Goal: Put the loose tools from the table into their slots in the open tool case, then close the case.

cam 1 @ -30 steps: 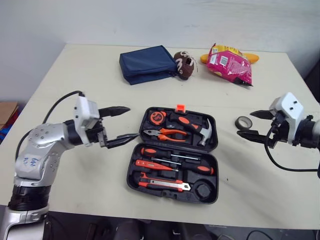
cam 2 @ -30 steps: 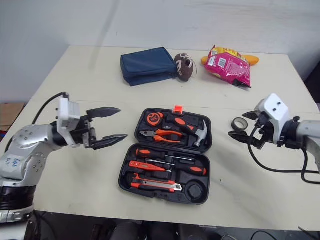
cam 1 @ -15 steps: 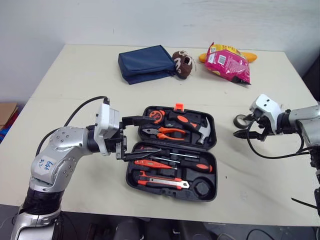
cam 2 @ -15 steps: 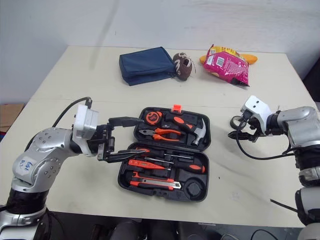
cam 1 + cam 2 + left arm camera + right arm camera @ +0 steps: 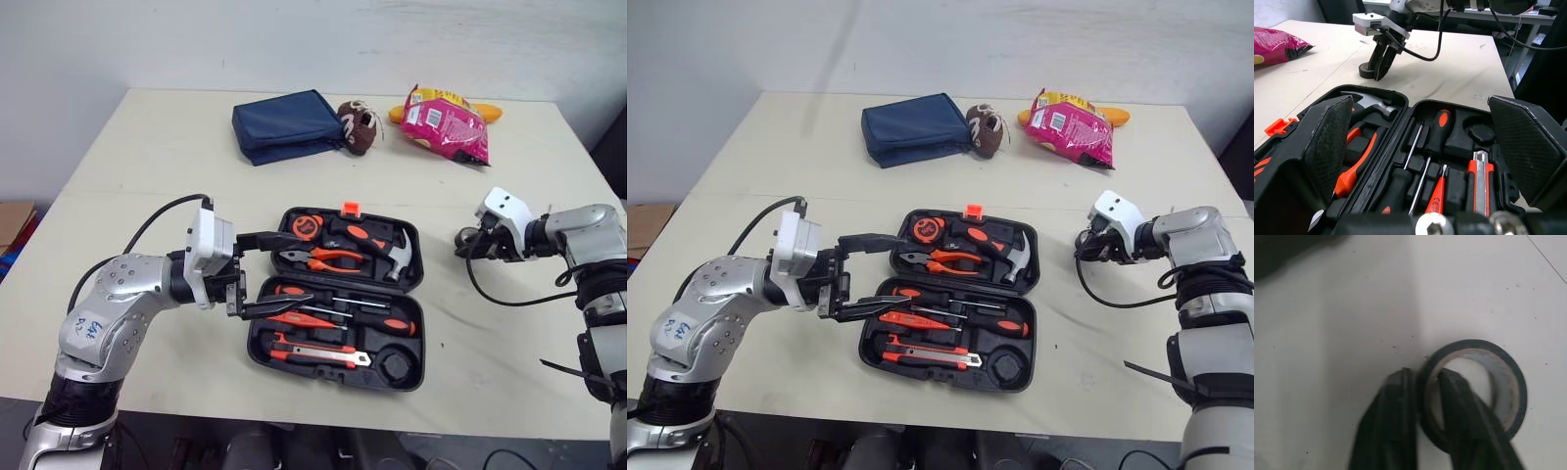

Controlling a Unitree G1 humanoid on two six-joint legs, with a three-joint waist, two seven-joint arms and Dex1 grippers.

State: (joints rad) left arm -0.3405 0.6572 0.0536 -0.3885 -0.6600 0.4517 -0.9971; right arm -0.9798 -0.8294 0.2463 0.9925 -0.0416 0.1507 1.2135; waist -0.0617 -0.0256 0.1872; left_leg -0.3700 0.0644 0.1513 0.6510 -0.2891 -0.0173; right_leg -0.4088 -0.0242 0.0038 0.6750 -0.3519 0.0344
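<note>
Left gripper [image 5: 302,265] is hovering wide open, holding nothing, over the left end of the open tool case [image 5: 407,343] lying at mid-surface [image 5: 147,176]. Right gripper [image 5: 1422,377] is pinching the tape roll [image 5: 1508,377] wall, one finger inside the ring, right of the case. Blue pouch [image 5: 289,125] is lying farther back.

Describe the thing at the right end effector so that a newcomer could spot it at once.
On the beige table, look to the robot's right of the open black plastic tool case. A small black ring-shaped roll of tape lies flat there, its wall pinched by the right end effector. It is the only hollow ring outside the case.
</note>
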